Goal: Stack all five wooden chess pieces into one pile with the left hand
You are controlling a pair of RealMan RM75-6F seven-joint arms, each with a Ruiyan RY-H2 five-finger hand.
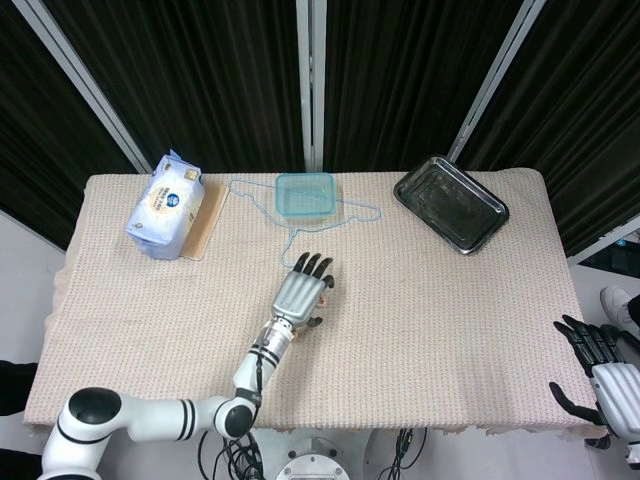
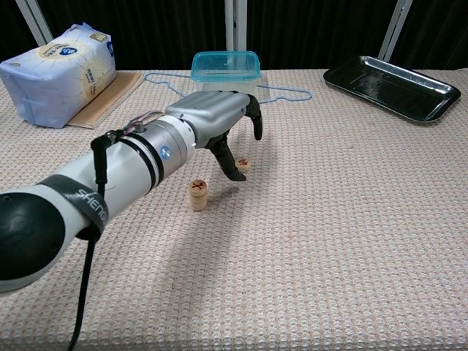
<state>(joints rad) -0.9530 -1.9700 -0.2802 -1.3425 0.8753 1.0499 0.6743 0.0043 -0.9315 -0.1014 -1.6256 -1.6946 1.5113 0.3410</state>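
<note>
At the near right corner of the cloth-covered bench [image 1: 450, 330], the right hand [image 1: 600, 378] rests with fingers spread, holding nothing. Nearer centre, a short pile of wooden chess pieces [image 2: 197, 194] stands beside the left hand [image 2: 216, 117], its fingers [image 2: 232, 162] arched over a single piece [image 2: 244, 164], gripping nothing. Beyond lie a blue container [image 2: 225, 66] and metal tray [image 2: 395, 88].
</note>
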